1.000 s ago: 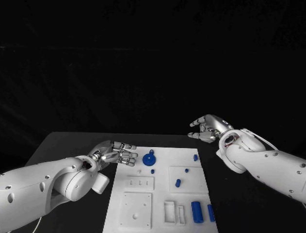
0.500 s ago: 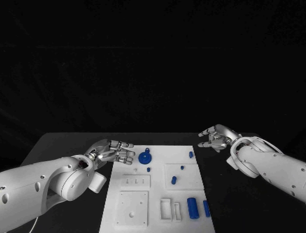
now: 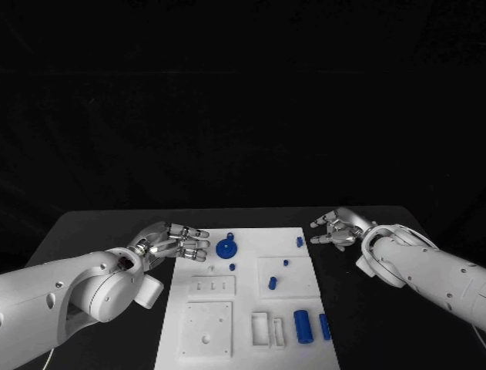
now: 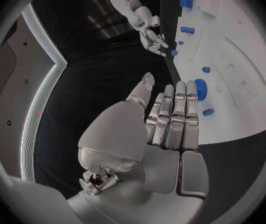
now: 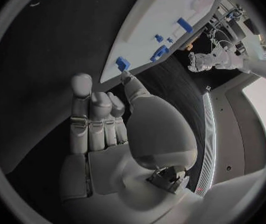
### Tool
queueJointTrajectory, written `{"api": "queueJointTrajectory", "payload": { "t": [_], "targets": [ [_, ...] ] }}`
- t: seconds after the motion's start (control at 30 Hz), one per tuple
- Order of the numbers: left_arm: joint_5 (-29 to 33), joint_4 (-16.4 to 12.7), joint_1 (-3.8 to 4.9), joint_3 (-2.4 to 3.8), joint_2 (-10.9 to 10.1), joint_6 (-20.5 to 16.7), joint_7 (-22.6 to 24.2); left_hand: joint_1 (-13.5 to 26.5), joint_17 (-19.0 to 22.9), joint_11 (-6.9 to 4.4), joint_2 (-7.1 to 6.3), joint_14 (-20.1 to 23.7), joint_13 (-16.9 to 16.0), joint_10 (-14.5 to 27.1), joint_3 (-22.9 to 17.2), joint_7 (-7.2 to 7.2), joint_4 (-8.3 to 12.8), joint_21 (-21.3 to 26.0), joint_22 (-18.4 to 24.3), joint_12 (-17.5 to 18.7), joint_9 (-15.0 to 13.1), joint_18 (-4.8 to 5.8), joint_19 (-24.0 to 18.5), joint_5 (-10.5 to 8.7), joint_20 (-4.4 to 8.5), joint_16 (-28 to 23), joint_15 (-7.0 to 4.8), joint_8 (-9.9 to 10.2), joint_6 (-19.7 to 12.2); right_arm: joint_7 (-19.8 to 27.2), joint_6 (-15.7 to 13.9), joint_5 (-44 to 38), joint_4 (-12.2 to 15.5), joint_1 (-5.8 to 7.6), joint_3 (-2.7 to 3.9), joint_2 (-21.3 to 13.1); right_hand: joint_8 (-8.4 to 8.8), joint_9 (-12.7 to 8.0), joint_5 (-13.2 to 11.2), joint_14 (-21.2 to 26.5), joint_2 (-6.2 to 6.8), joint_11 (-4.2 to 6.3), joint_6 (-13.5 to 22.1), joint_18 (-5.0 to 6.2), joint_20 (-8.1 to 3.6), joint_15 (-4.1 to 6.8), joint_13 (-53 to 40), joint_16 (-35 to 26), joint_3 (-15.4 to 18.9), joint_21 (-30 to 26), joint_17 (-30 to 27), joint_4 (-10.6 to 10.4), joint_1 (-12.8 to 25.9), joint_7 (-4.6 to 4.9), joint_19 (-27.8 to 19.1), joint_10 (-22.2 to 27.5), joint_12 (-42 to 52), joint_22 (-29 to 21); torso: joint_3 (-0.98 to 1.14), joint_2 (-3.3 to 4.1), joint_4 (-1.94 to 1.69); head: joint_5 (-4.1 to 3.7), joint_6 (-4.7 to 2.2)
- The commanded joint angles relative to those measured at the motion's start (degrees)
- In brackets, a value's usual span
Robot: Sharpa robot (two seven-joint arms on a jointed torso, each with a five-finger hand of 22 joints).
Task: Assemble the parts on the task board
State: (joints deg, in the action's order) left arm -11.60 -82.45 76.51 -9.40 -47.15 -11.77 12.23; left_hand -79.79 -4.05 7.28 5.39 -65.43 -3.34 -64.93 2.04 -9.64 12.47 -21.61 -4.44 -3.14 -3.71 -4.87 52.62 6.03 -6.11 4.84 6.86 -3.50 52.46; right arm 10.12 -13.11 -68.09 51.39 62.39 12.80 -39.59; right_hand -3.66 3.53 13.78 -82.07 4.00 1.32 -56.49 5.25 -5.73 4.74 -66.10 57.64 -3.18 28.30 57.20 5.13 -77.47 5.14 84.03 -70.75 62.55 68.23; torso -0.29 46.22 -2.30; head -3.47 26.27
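Observation:
The white task board [image 3: 238, 304] lies mid-table. A round blue part [image 3: 227, 249] sits near its far left corner, and a small blue part [image 3: 299, 241] near its far right edge. Small blue pegs [image 3: 273, 284] stand mid-board, and two blue cylinders [image 3: 303, 326] lie at the near right. My left hand [image 3: 176, 243] hovers just left of the round part [image 4: 200, 88], fingers straight and together, holding nothing. My right hand [image 3: 333, 229] hangs beside the far right corner, empty, with its thumb close to the small blue part [image 5: 122, 63].
White raised blocks and recesses [image 3: 212, 330] fill the near half of the board. Black table [image 3: 98, 231] stretches to either side of the board. The left wrist view shows my right hand [image 4: 150, 32] beyond the board's far edge.
My right hand has come down and a little outward to the board's far right corner. My left hand has hardly moved. The whole head view has shifted slightly.

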Motion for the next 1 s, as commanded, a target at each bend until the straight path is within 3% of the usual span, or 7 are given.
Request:
{"api": "queueJointTrajectory", "payload": {
  "t": [0.03,0.13,0.23,0.37,0.63,1.0],
  "targets": [
    [0.2,-0.4,-0.01,0.06,0.1,1.3,1.4,0.6,0.0,-0.14,0.15,-0.5,-0.1,0.2,0.0,0.33,0.5,0.4,-0.1,-0.3,-0.1,0.73,0.3,0.2,0.39,-0.3,-0.19,-0.1,0.5,1.7,2.4,0.9,-0.9,-0.47,0.01,0.6,0.17,0.0,-0.4,0.1,-0.24,-0.03,0.4,-0.43,-0.37,0.19,0.0,-0.2,0.4,-0.2,0.0,0.0,-0.3,-0.1,1.6,0.2,-0.1,0.1,0.14,0.05,-0.03,0.11,0.2],
    [0.2,-0.5,0.0,0.07,0.1,1.4,1.4,0.7,0.0,-0.12,0.25,-0.7,-0.1,0.1,0.0,0.25,0.7,0.4,-0.1,-0.3,-0.1,0.69,0.4,0.19,0.45,-0.3,-0.25,-0.1,0.6,1.8,2.8,1.2,-1.2,-0.78,0.01,1.1,0.15,0.0,-0.5,0.1,-0.31,-0.02,0.5,-0.45,-0.38,0.19,0.0,-0.2,0.5,-0.3,0.0,0.0,-0.3,-0.11,1.6,0.2,-0.1,0.1,0.18,0.06,-0.02,0.21,0.46],
    [0.2,-0.6,0.01,0.08,0.0,1.5,1.2,0.7,0.0,-0.01,0.27,-0.7,0.0,0.0,0.1,0.04,0.7,0.4,-0.1,-0.3,0.0,0.71,0.4,0.17,0.45,-0.3,-0.24,-0.1,0.1,2.0,3.1,1.6,-1.4,-1.09,0.01,1.4,0.13,0.0,-1.6,0.1,-0.64,-0.06,0.0,-0.49,-0.38,0.17,0.1,-0.2,0.7,-0.3,0.0,0.0,-0.4,-0.1,1.7,0.2,-0.1,0.3,-0.04,0.1,-0.1,-0.02,0.6],
    [0.2,-0.7,0.03,0.08,-0.1,1.5,1.2,0.7,0.0,0.02,0.23,-0.7,0.0,0.1,0.1,0.0,0.8,0.4,-0.1,-0.3,0.0,0.71,0.4,0.18,0.45,-0.3,-0.23,-0.1,-0.1,2.2,3.1,1.8,-1.4,-1.31,0.01,1.6,0.12,0.0,-2.6,0.0,-0.82,-0.05,-0.3,-0.48,-0.38,0.18,0.0,-0.1,0.8,-0.5,0.1,-0.1,-0.3,-0.14,1.7,0.1,0.0,0.5,-0.01,0.13,-0.05,0.08,0.76],
    [0.1,-0.8,0.03,0.09,-0.1,1.7,1.1,0.9,0.0,0.14,0.22,-0.6,-0.1,0.3,0.3,-0.11,0.8,0.5,-0.1,-0.3,0.0,0.73,0.4,0.1,0.38,-0.4,-0.15,0.0,-0.9,2.4,3.3,2.6,-1.5,-1.47,0.02,2.2,0.09,0.1,-2.3,-0.1,-1.07,0.0,-0.5,-0.51,-0.43,0.24,-0.1,0.1,1.2,-0.6,0.3,-0.4,0.0,-0.2,1.9,0.0,0.2,0.7,-0.06,0.03,-0.04,0.23,1.21],
    [0.1,-0.8,0.04,0.09,-0.1,2.1,1.1,0.7,0.0,0.29,0.31,-0.6,0.0,0.9,0.5,-0.09,0.7,0.8,-0.1,-0.3,0.0,0.67,0.6,0.11,0.36,-0.4,-0.14,-0.1,-0.2,2.2,3.0,2.7,-3.1,-1.96,-0.01,3.8,0.17,0.0,-2.1,-0.1,-1.47,-0.42,0.4,-0.4,-0.26,-0.01,-0.1,0.2,1.0,-0.7,0.4,-0.3,-0.2,0.22,2.0,0.0,0.3,1.0,-0.04,-0.03,-0.11,0.23,1.3]
  ]
}}
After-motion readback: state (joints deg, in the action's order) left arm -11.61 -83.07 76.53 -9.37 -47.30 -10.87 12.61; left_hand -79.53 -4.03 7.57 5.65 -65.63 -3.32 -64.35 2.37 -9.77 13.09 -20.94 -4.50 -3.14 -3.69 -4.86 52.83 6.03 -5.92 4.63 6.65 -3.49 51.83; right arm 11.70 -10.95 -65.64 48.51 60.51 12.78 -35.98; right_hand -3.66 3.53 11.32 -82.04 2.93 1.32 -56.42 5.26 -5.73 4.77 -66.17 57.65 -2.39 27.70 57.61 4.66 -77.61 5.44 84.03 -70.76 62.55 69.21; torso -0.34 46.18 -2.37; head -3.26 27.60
